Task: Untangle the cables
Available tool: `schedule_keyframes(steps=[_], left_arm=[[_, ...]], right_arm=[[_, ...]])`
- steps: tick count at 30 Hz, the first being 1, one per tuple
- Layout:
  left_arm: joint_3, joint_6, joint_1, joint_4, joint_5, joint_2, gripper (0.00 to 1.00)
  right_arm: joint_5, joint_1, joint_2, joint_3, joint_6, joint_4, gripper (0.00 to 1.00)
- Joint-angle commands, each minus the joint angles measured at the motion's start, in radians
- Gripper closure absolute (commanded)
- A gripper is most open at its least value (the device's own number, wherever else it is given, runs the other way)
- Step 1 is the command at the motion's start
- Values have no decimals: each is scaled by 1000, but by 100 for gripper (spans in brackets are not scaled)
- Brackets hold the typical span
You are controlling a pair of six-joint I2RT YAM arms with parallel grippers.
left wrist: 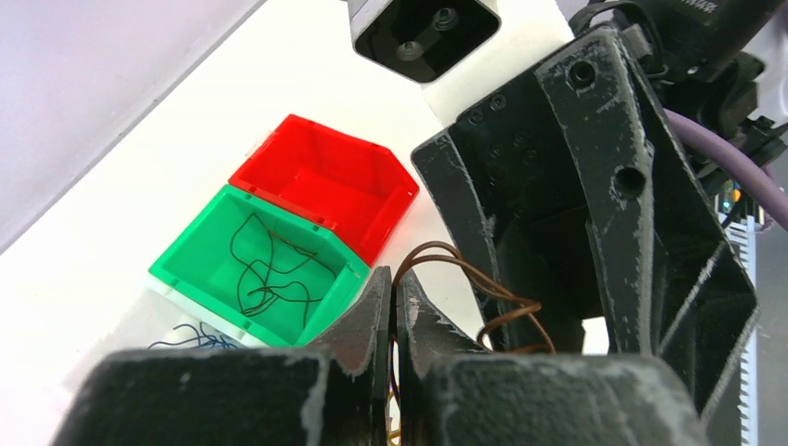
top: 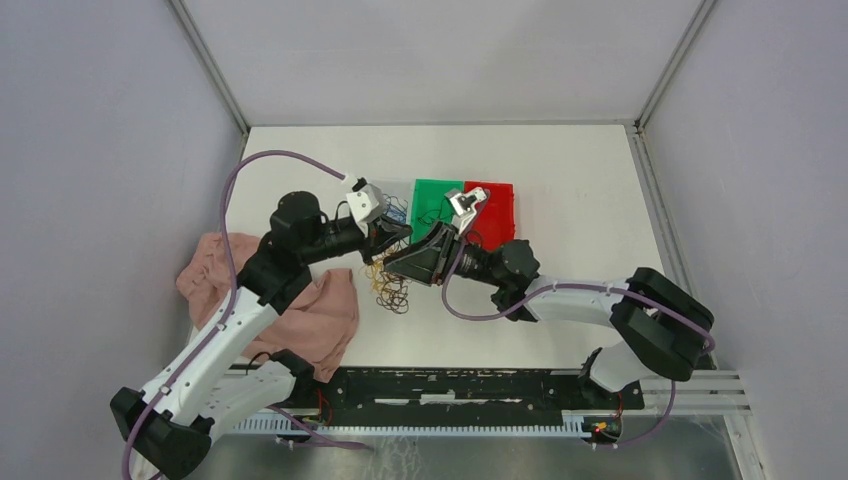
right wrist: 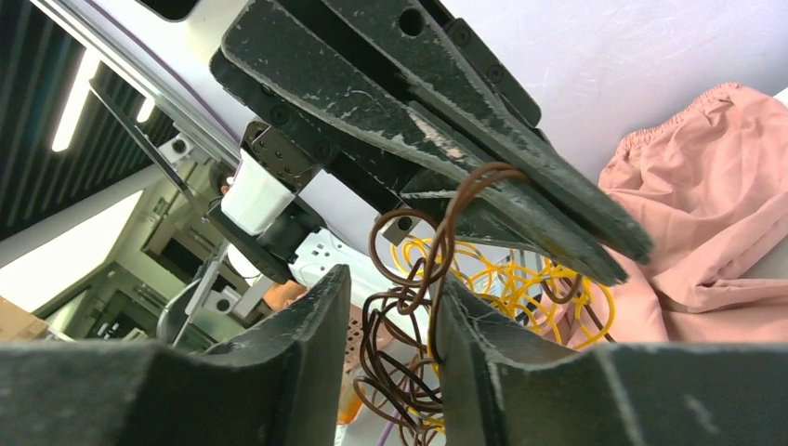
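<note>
Brown, yellow and dark loops: the tangle of cables [top: 391, 290] hangs above the white surface [top: 585, 190] just in front of the green bin [top: 433, 200], and from overhead both arms are right on it. The left gripper [top: 392, 238] comes in from the left of the green bin and the right gripper [top: 402, 264] from the right, tips almost meeting above the tangle. A red bin [top: 494, 205] touches the green bin's right side, a clear bin [top: 396, 212] sits against its left, and a pink cloth [top: 300, 300] lies well off to the left under the left arm.

On the left wrist camera, the left gripper [left wrist: 394, 283] has its jaws pressed tight together, with a brown cable [left wrist: 483, 302] pinched between them and curling off toward the right gripper looming close by. Beyond is the green bin [left wrist: 181, 269], with thin black cables [left wrist: 265, 269] loose on its floor. Blue cables [left wrist: 190, 336] lie in the clear bin beside it.

On the right wrist camera, the right gripper [right wrist: 390, 307] has its jaws partway apart, and a bunch of brown cables [right wrist: 404, 348] hangs in the gap. Whether the fingers [right wrist: 297, 353] press on it, I cannot tell. Above, the left gripper [right wrist: 627, 262] is clamped on a brown loop. Yellow cables [right wrist: 506, 279] coil behind, with the pink cloth [right wrist: 715, 186] off to one side.
</note>
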Motion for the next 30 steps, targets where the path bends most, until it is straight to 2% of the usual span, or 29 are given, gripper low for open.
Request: schedule_keyframes(steps=[1,4,10,15,30], left_arm=[[49,-44,-1,95,-31,10,97],[131,-61,-1,111,-33,64,97],[247,-109,-1,135,-42,116,97],[316,-134,0,129,-53,126,97],[487,-149,0,101,-66,137,97]], right_arm=[[-22,43,-68,79,-132,-201,61],[-28,85,-69,97,-241,-364,60],[-44,91,-14,14,-247,-220,53],[-81,93,-6,42,-349,-418,50],[116,94,-2,-39,-575,-720,50]])
